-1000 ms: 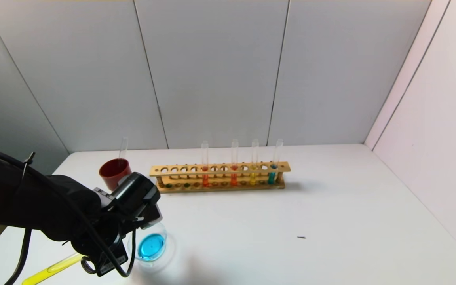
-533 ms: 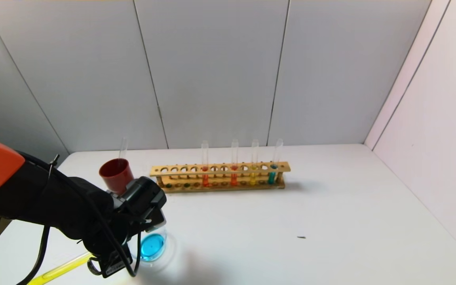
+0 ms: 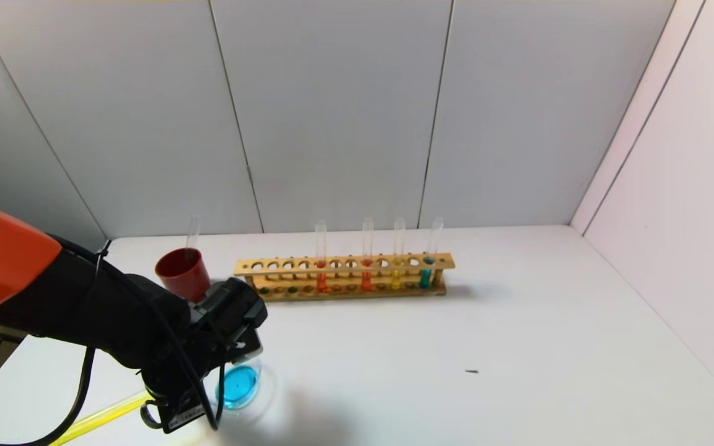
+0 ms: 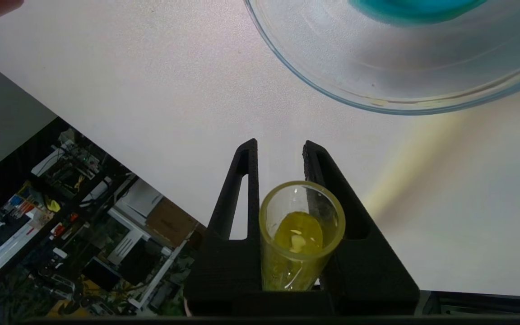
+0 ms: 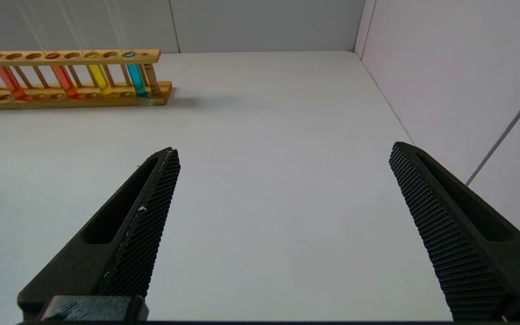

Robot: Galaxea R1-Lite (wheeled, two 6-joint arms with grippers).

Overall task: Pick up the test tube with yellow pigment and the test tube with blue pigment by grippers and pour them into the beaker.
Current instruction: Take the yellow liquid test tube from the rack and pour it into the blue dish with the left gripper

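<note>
Clamped on the slim glass test tube of pale yellow liquid [image 4: 302, 234], the black left gripper [image 4: 280, 151] has edged closer to the low clear glass beaker [image 3: 239, 385], already blue inside, so pouring looks imminent, while the right gripper [image 5: 282, 158] idles wide open.

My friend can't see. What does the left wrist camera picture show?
The left end effector grips the test tube with yellow pigment, its open mouth facing the camera. Just beyond sits the beaker with blue liquid, on the white table.

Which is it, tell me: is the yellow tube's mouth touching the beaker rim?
Apart. The left wrist view shows bare table between the mouth of the test tube with yellow pigment and the beaker.
</note>
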